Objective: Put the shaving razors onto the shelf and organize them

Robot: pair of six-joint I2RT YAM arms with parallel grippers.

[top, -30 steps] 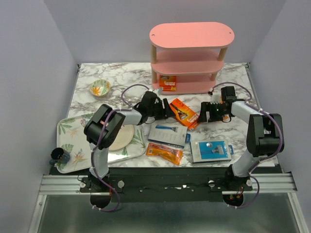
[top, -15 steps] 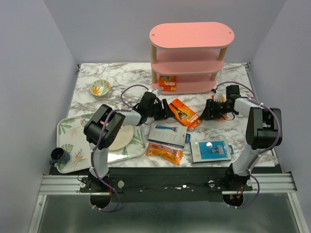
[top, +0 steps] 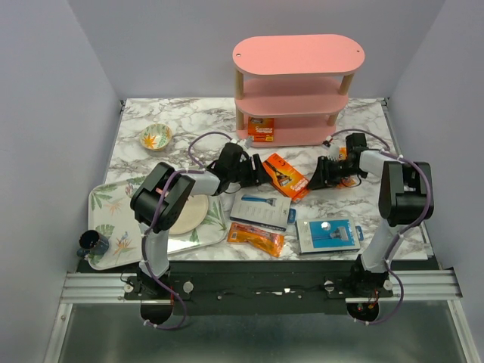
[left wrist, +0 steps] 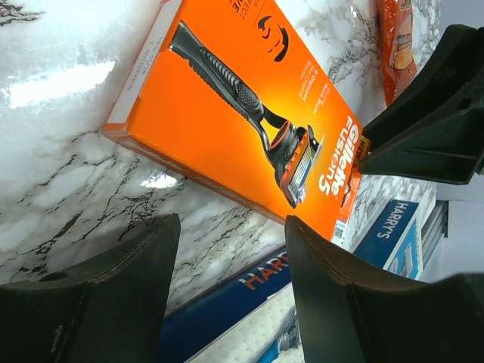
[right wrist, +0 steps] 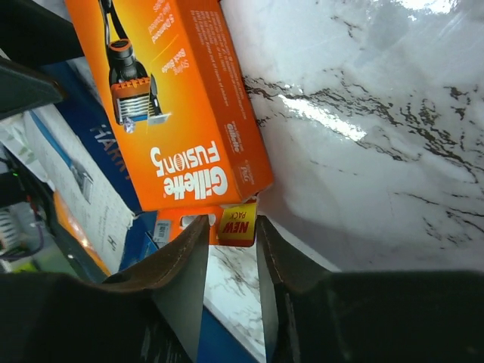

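Observation:
The pink three-tier shelf [top: 299,54] stands at the back with one orange razor pack [top: 261,130] on its bottom board. Another orange razor pack [top: 286,175] [left wrist: 227,113] [right wrist: 170,98] lies on the marble between both grippers. My left gripper [top: 259,171] [left wrist: 231,223] is open at its left end, holding nothing. My right gripper [top: 310,184] [right wrist: 232,223] has its jaws narrowed round the pack's yellow hang tab [right wrist: 237,225]; I cannot tell whether they pinch it. Two blue-and-grey razor cards [top: 261,208] [top: 326,234] and an orange packet [top: 255,237] lie nearer the front.
A floral tray [top: 106,200] with a pale round plate [top: 189,214] sits front left, a dark cup [top: 92,242] at its corner. A small floral bowl [top: 156,137] stands at the back left. Purple walls close in three sides.
My right gripper has slid left to the orange pack's tab end and its jaws have narrowed a lot. The left arm and the packs have stayed put.

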